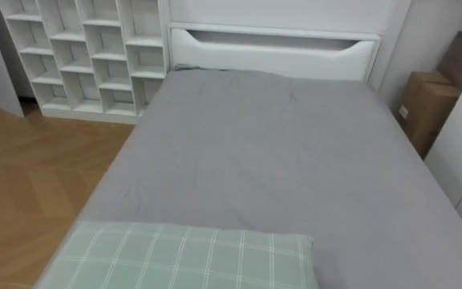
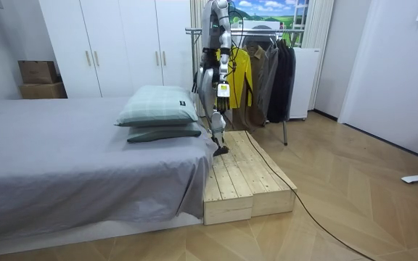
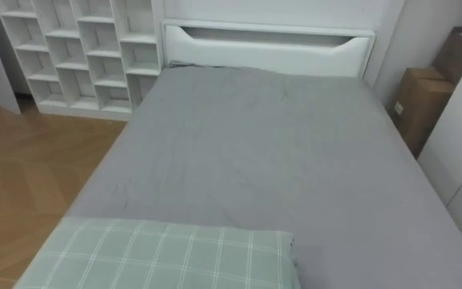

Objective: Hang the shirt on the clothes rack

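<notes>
In the room view I stand on a low wooden platform [image 2: 245, 181] at the end of the bed [image 2: 64, 159], facing along it. Behind me is a clothes rack [image 2: 256, 27] with a yellow garment [image 2: 240, 72] and dark coats [image 2: 278, 72] hanging on it. My left hand [image 2: 221, 109] hangs at my side next to the pillows, with nothing seen in it. The eye views look down the grey bedsheet [image 1: 279, 160] toward the white headboard [image 1: 271, 50], with a green checked pillow [image 1: 191, 258] right below.
A white cubby shelf [image 1: 87, 48] stands left of the headboard and cardboard boxes [image 1: 427, 104] stand to the right. White wardrobes [image 2: 122, 43] line the far wall. A second, darker pillow [image 2: 162, 133] lies under the checked one. Wooden floor [image 1: 22, 185] runs left of the bed.
</notes>
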Motion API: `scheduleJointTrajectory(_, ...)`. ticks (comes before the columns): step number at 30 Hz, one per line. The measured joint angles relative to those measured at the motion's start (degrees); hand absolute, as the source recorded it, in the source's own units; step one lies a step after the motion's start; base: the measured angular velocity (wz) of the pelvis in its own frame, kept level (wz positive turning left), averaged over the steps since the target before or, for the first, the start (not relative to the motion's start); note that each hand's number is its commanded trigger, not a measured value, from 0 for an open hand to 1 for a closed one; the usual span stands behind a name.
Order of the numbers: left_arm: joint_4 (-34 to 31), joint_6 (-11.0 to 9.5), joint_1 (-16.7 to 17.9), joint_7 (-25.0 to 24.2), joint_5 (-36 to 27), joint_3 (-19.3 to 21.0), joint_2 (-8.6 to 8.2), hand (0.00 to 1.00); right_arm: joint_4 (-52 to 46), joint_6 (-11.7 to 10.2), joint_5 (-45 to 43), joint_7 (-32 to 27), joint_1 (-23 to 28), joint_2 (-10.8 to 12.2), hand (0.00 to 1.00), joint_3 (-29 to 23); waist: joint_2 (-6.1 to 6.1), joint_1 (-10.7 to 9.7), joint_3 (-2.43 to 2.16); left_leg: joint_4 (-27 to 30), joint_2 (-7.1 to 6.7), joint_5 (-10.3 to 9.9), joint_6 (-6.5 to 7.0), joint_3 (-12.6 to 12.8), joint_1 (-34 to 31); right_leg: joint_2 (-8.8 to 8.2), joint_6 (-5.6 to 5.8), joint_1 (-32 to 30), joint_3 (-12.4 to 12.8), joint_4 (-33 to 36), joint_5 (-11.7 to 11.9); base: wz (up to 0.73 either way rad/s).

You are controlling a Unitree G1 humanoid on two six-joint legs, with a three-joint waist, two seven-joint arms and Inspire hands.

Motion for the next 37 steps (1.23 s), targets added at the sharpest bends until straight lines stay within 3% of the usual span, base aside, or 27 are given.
scheduleJointTrajectory(7, -0.12, 1.75, -0.29, -2.31, 0.65, 0.00, -0.10, 0.00, 0.03, 1.01, 1.12, -0.07, -0.29, -0.01, 0.00, 0.07, -0.32, -0.06, 0.22, -0.12, -0.19, 0.02, 0.06, 0.43, 0.34, -0.20, 0.20, 0.13, 0.39, -0.07, -0.17, -0.02)
scheduleJointTrajectory(37, -1.25, 2.82, -1.48, -5.73, 6.27, -1.30, -0.03, 0.00, 0.38, 2.24, 1.08, -0.13, -0.78, -0.11, 0.00, 0.18, -0.45, -0.06, 0.42, -0.31, -0.43, -0.24, 0.27, 0.37, 0.59, -0.22, 0.33, 0.41, 1.03, -0.46, -0.21, 0.00)
